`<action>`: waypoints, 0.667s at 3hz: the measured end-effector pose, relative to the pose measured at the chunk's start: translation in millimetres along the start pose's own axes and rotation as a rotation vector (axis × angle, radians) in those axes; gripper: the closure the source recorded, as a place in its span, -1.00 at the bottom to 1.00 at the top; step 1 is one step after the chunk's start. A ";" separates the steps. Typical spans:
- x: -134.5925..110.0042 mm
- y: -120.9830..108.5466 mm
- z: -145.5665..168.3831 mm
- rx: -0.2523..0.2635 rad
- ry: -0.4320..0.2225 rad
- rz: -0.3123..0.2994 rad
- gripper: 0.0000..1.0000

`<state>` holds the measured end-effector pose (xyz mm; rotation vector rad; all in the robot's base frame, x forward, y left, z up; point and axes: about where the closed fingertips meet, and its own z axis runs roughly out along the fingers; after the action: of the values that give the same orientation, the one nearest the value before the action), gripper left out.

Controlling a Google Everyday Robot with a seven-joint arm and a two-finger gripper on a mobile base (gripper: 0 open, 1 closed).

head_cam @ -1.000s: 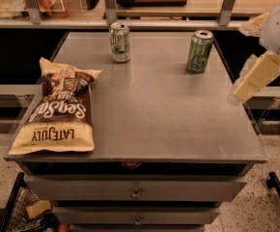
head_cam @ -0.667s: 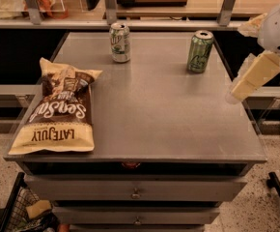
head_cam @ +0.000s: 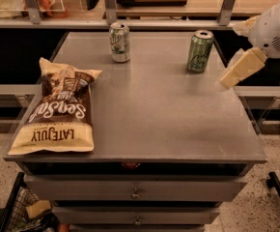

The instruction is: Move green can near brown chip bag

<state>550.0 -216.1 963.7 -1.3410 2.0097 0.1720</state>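
The green can [head_cam: 200,52] stands upright at the back right of the gray tabletop [head_cam: 154,115]. It is in the same spot as a moment ago. The brown chip bag [head_cam: 58,112] lies flat at the front left of the tabletop, well apart from the green can, and it has not moved either. A white can with green letters [head_cam: 119,43] stands at the back, between the bag's side and the green can, also where it was.

The only thing that differs is the pincer [head_cam: 237,71]. It hangs off the white arm [head_cam: 275,29] over the right edge of the tabletop, and it is now a little closer to the green can than before. It is near the can but not touching it. It holds nothing, and it is fully open.
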 end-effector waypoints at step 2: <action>4.4 -24.7 33.9 -0.012 -0.085 0.040 -1.00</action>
<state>586.3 -214.8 942.3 -1.2806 1.9679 0.2548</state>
